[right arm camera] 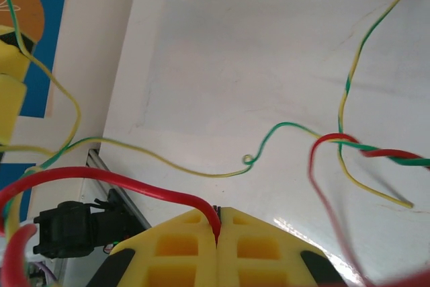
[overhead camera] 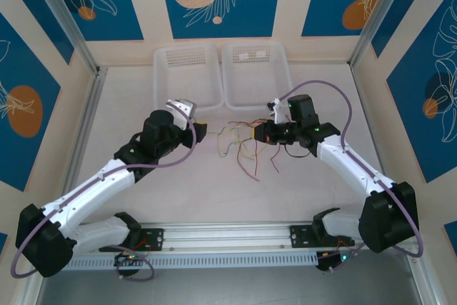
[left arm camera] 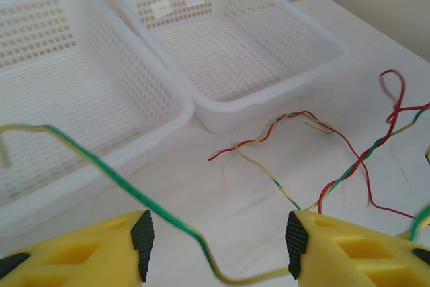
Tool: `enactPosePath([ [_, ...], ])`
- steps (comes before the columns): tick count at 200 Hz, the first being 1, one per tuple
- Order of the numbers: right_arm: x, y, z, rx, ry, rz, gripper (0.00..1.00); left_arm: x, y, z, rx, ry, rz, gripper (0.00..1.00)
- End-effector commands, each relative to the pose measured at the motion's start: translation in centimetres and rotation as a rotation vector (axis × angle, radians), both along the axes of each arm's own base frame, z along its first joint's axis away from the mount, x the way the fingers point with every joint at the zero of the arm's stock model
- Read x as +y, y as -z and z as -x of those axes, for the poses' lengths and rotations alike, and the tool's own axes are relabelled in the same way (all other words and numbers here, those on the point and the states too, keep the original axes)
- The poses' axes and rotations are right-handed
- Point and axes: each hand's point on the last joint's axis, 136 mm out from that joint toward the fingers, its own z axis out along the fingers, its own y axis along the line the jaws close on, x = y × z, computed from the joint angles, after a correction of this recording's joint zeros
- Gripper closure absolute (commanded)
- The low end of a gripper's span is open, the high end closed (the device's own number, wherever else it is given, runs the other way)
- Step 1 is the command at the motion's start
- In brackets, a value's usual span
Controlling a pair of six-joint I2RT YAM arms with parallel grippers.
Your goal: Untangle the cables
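Right gripper (right arm camera: 217,225) clenched on red cable (right arm camera: 131,181), apparently anchoring it; left gripper (left arm camera: 218,236) released, jaws straddling green-yellow cable (left arm camera: 121,181), judged positioned to draw it from the tangle (overhead camera: 246,146)

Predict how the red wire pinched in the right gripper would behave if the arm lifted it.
Probably floppy: the red wire arcs loosely out of the shut right gripper instead of standing straight. Likely very light, being so thin. It may drag neighbours along: twisted strands of red, green and yellow sit close by.

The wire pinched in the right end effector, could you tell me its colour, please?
The wire is red, clearest in the right wrist view.
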Motion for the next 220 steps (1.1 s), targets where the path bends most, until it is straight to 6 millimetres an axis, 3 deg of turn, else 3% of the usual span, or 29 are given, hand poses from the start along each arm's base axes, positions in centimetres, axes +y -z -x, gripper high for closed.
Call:
enactPosePath([
  [1,0.1,0.0,0.0,-0.021,-0.011,0.063,1.0,0.4,-2.8,0.3,-0.054,-0.01,0.009,0.43],
  [26,0.3,1.0,0.1,-0.07,-0.032,0.133,1.0,-1.5,-3.9,1.0,-0.066,0.109,0.031,0.29],
  [47,1.4,0.7,0.8,-0.187,-0.084,0.142,1.0,-3.7,-4.4,1.4,-0.059,0.229,0.031,0.31],
  [64,2.1,-0.2,1.2,-0.259,-0.112,0.123,1.0,-5.6,-3.5,1.5,-0.02,0.349,0.022,0.34],
  [84,2.5,-0.7,2.3,-0.401,-0.161,0.11,1.0,-8.0,-2.8,3.6,0.012,0.559,0.029,0.38],
  [102,2.2,-0.9,2.9,-0.506,-0.18,0.12,1.0,-8.6,-2.7,4.7,-0.001,0.652,0.059,0.43],
  [137,1.7,-0.7,3.1,-0.623,-0.203,0.163,1.0,-10.1,-2.2,6.6,0.086,0.809,0.11,0.44],
  [158,1.4,-0.6,2.4,-0.663,-0.17,0.208,1.0,-10.6,-1.0,6.0,0.15,0.793,0.102,0.44],
  [177,1.3,-0.4,2.1,-0.685,-0.162,0.245,1.0,-11.2,-1.2,5.7,0.166,0.799,0.14,0.36],
  [220,1.5,-1.4,1.9,-0.788,-0.133,0.272,1.0,-13.3,-0.1,7.1,0.258,0.908,0.138,0.35],
])
